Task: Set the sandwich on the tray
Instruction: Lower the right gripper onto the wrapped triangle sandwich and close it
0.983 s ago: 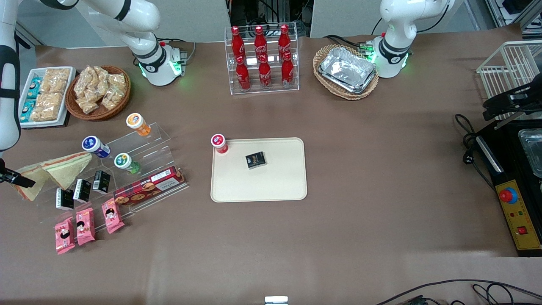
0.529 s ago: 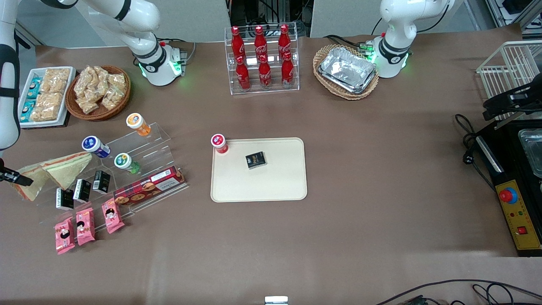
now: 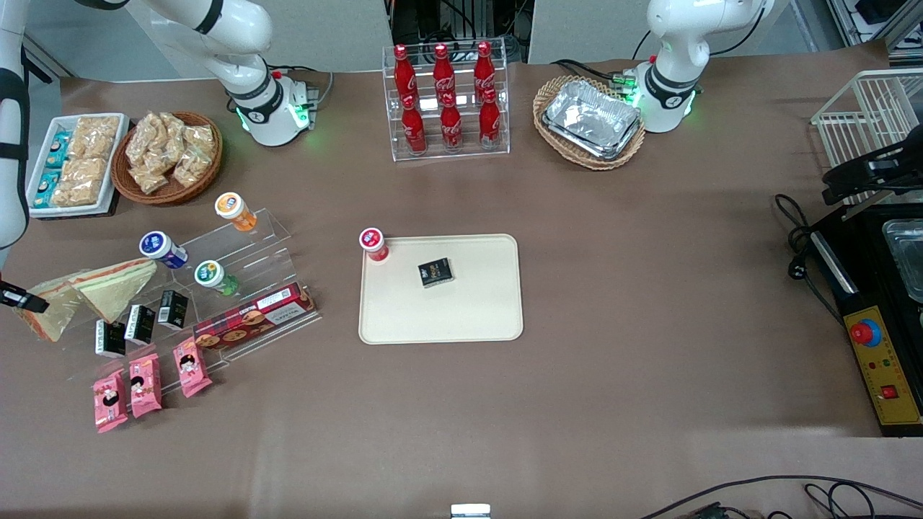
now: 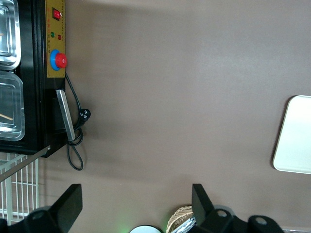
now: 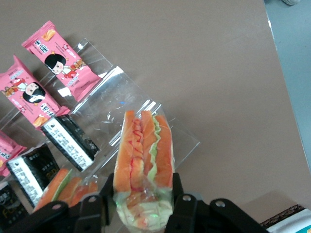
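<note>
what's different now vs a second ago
The gripper, shut on the sandwich, has drifted slightly farther toward the working arm's end of the table, and the sandwich has shifted a little with it. The tray, the other sandwich and the snacks have not moved.

Robotics lab mocked up as a snack shop: two white arm bases glowing green on a brown table; cola bottles standing in an acrylic rack; an emergency-stop box and loose cables lying toward the parked arm's end.
</note>
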Controlling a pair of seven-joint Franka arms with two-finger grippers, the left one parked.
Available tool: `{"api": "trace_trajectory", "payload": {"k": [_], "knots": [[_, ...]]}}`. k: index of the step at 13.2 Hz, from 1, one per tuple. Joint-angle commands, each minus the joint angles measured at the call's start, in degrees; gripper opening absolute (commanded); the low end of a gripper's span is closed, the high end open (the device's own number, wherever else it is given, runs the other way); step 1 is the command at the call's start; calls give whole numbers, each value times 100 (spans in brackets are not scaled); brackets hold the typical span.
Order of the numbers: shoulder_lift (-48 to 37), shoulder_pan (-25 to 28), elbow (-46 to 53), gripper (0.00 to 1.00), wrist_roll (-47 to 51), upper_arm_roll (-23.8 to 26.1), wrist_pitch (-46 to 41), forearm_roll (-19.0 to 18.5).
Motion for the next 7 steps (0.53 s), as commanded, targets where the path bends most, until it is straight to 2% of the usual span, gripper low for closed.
{"api": "trace_trajectory", "payload": {"k": [1, 4, 7], "knots": [[-184, -14, -110, 40, -142, -5, -88, 4], [-289, 3, 48, 40, -169, -5, -254, -57], [-342, -6, 521, 40, -362, -14, -772, -66]]}}
